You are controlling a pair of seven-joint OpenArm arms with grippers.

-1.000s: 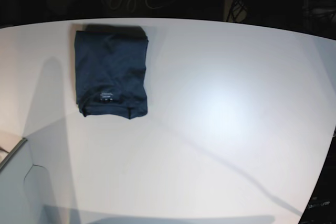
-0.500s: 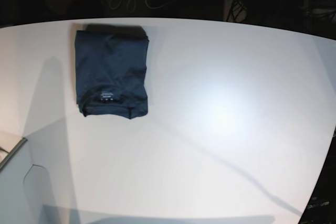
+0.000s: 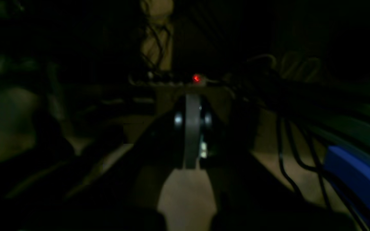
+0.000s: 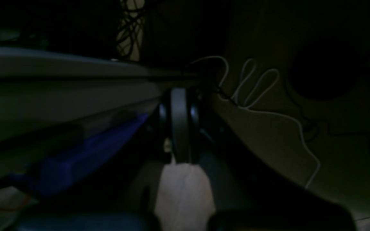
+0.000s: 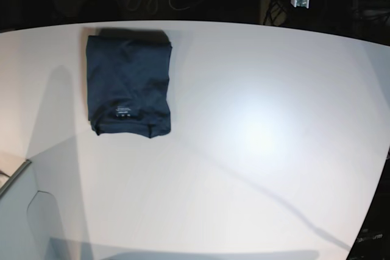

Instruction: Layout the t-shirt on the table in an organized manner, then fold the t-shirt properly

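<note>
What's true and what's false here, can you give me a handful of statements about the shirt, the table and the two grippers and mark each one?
1. The t-shirt lies folded into a compact rectangle on the table. True.
2. The left gripper is clamped on the shirt. False: it is shut on nothing, off the table's far edge.
3. The shirt's pale neck label faces up, near its front edge. True.
4. The shirt sits in the middle of the table. False: it lies toward the far left corner in the base view.
5. The right gripper is wide open. False: its jaws are shut.
</note>
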